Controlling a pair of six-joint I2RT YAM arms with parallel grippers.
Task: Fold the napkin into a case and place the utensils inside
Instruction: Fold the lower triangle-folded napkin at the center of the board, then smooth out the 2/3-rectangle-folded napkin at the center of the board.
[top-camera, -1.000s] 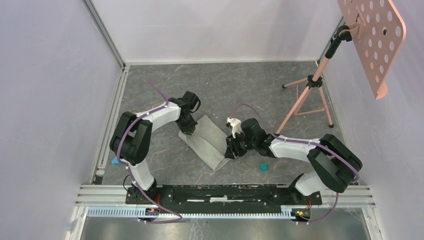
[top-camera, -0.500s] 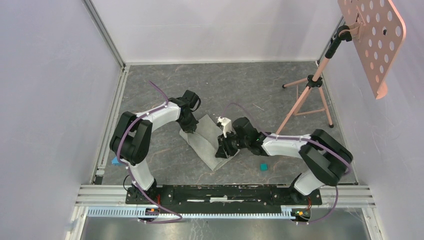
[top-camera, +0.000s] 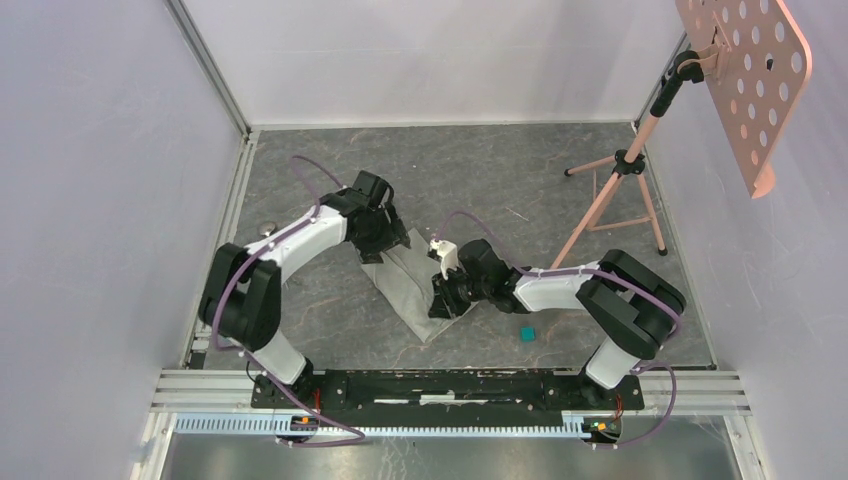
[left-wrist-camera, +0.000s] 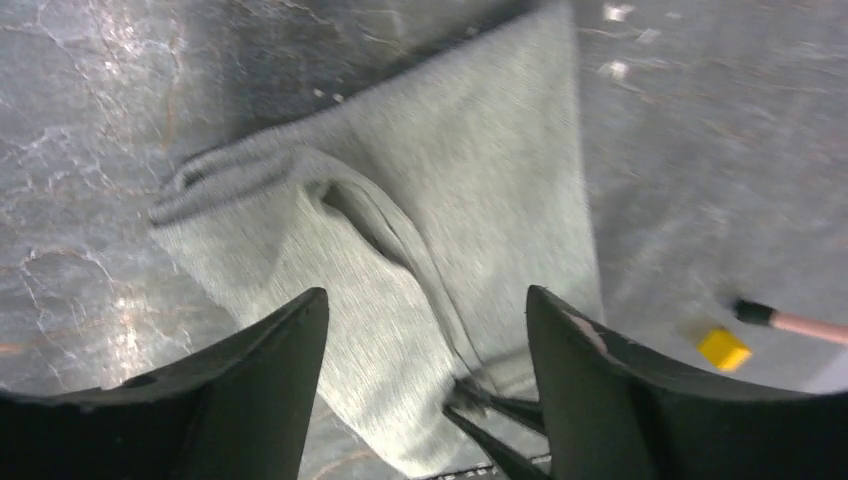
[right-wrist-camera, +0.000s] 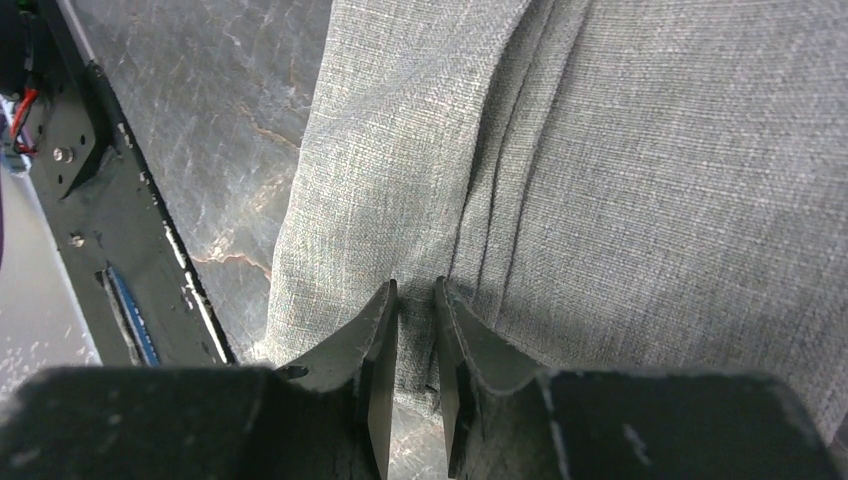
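The soft grey-green cloth napkin (top-camera: 408, 285) lay folded long on the grey bench (top-camera: 480, 180). The right pincer (right-wrist-camera: 413, 292) had slid left, squeezed narrow on a cloth fold. The left pincer (left-wrist-camera: 427, 300) had pulled back and hung wide open above it. The case looked nearly folded.

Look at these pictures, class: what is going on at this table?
Two robot arms are working on a soft grey-green cloth napkin lying partly folded on the grey table. The right gripper is closed on a fold at one end of the napkin, while the left gripper hovers open over the other end. A spoon still lies beside the left arm, so this looks like the folding stage. A small teal cube lies beside the right arm.
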